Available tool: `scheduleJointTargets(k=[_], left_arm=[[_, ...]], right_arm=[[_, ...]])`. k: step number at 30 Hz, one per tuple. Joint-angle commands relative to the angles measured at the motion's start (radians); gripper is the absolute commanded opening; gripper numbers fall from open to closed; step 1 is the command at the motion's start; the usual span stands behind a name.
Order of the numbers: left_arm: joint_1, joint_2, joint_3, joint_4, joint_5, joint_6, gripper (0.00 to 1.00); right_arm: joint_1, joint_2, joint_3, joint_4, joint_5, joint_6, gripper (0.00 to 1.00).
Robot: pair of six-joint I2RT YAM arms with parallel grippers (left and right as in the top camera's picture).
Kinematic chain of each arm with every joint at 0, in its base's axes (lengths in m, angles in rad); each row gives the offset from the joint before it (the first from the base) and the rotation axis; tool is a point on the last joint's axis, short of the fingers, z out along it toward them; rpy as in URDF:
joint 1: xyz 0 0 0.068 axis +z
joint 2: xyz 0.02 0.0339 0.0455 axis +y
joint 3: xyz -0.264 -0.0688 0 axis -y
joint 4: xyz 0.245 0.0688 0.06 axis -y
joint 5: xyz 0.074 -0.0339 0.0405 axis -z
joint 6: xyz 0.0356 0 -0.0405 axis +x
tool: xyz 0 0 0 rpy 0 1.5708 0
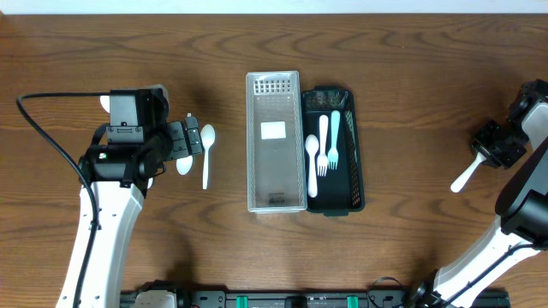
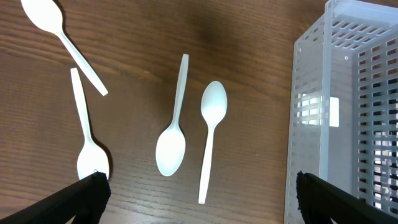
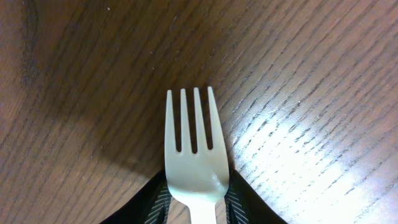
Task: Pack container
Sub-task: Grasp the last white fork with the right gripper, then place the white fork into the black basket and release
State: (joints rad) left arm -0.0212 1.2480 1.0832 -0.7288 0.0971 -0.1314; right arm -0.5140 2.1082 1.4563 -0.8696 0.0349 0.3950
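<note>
clear slotted container (image 1: 276, 175) sits in the middle of the table (image 1: 411, 248), long side running front to back, w/ just a white label patch showing inside afaict. touching its right side is a black tray (image 1: 356, 158), same orientation, holding 3 white cutlery pieces (image 1: 324, 141) laid lengthwise next to each other.

left of the container, well apart from it, there's 4 white spoons (image 2: 210, 134) loose on the table. in the left wrist view two lie side by side nearest the container, bowls pointing opposite ways, not touching. the other two are further out and the handle end of one sits close to the other's, can't tell if they touch.

left gripper (image 1: 190, 145) hangs over those spoons w/ fingers (image 2: 87, 196) spread wide, nothing between them.

over at the far right edge of the table, well away from everything else, the right gripper (image 3: 196, 202) is closing around a white fork (image 3: 193, 155). fingers are on both sides of the neck just below the tines, tines sticking out past the fingertips over bare wood. can't tell if the fork is lifted or resting on the table.
</note>
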Motion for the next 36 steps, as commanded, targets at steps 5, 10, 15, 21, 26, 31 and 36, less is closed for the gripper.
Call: scheduleJointTargets(k=[5,10,15,21,26,31,36], left_arm=[[0.005,-0.007,0.021,-0.001,-0.011,-0.001,0.98],[0.005,-0.007,0.021,-0.001,-0.011,-0.001,0.98],[0.005,-0.007,0.021,-0.001,-0.011,-0.001,0.98],[0.005,-0.007,0.021,-0.001,-0.011,-0.001,0.98],[0.005,-0.007,0.021,-0.008,-0.011,-0.001,0.98],[0.005,-0.007,0.021,-0.020,-0.011,-0.001,0.98],[0.005,-0.007,0.021,-0.026,-0.011,-0.001,0.98]], right_arm=[[-0.004,0.057,-0.054,-0.012,0.035,-0.007,0.20],[0.006,0.033,-0.050,-0.030,0.035,-0.006,0.16],[0.044,-0.075,-0.050,-0.046,0.035,-0.007,0.17],[0.165,-0.304,-0.050,-0.106,-0.058,-0.007,0.17],[0.349,-0.486,-0.050,-0.108,-0.179,-0.005,0.19],[0.587,-0.564,-0.050,-0.103,-0.178,0.013,0.23],[0.758,-0.529,-0.051,-0.104,-0.146,0.019,0.23]])
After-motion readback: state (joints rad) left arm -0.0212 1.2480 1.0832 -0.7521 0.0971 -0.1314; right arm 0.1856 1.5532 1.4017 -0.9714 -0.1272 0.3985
